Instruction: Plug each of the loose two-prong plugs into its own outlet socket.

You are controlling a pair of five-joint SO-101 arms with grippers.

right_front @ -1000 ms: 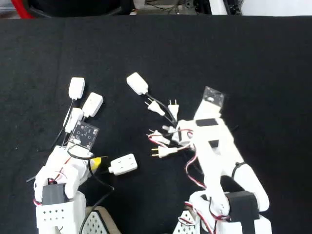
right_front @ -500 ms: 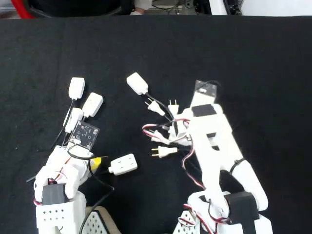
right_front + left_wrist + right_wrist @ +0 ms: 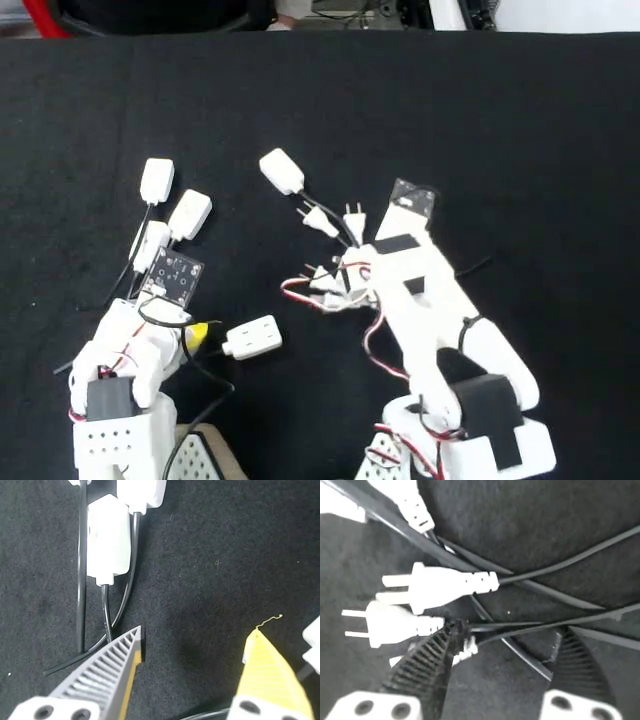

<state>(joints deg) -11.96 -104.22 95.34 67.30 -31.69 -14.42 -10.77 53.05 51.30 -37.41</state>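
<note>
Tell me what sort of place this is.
Probably a robotics lab or workshop bench: a black cloth-covered table, a small white left arm and right arm with bare wiring, and loose plugs and outlet sockets.

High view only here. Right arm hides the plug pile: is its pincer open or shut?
Observer: Open. The right pincer straddles black cables, clamping nothing.
Operator: Plugs near it?
Observer: Two two-prong plugs lie side by side, prongs bare, one close by a fingertip.
Operator: Left pincer?
Observer: Open too. The left pincer hangs over bare cloth, an outlet socket ahead of it.
</note>
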